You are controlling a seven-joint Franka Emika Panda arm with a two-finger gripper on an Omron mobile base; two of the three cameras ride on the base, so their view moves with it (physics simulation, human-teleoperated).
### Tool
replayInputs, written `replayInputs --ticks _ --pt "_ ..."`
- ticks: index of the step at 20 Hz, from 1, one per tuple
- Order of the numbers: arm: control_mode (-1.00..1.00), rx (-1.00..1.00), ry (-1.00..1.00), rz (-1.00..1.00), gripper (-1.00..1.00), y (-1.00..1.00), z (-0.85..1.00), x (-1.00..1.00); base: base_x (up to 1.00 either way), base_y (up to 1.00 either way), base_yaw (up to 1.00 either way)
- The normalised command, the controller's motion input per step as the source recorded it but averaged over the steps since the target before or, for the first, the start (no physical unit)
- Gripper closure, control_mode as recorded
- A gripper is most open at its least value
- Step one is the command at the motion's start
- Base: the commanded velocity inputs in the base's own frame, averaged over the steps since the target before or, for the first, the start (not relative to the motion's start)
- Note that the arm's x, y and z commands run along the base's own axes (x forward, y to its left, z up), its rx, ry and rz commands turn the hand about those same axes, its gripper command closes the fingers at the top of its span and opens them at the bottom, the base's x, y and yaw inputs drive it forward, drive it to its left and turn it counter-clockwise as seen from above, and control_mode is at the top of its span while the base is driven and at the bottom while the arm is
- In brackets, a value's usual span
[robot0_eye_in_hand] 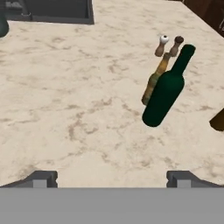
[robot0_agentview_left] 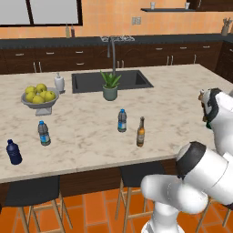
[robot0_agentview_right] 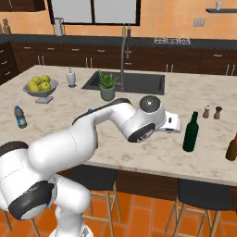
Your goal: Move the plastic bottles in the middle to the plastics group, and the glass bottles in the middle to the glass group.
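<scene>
Fingers [robot0_eye_in_hand: 41, 178] spread and empty, we face the wine bottle [robot0_eye_in_hand: 166, 89] at right of frame; next we likely need to move to the middle and pinch a bottle there.

Island counter [robot0_agentview_left: 82, 132]: bottle positions, seen from the base.
Middle: clear blue-capped water bottle [robot0_agentview_left: 122, 120], amber beer bottle [robot0_agentview_left: 140, 132] just right of it and nearer. Left end: second water bottle [robot0_agentview_left: 43, 133], squat dark blue bottle [robot0_agentview_left: 13, 152] beside it. Right: tall green wine bottle [robot0_agentview_right: 190, 132], shakers [robot0_agentview_right: 212, 112] behind, olive-brown bottle [robot0_agentview_right: 232, 147] at the edge.
</scene>
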Motion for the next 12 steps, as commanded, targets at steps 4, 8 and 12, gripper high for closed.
replayInputs --ticks 4,8,12 --pt "-1.00 -0.08 0.06 0.04 -1.00 1.00 0.02 -0.01 0.00 0.00 0.00" --pt "-1.00 -0.06 0.02 0.00 -1.00 1.00 0.02 0.00 0.00 0.00 0.00" --pt "-1.00 0.00 0.05 0.02 -1.00 1.00 0.06 -0.01 0.00 0.00 0.00"
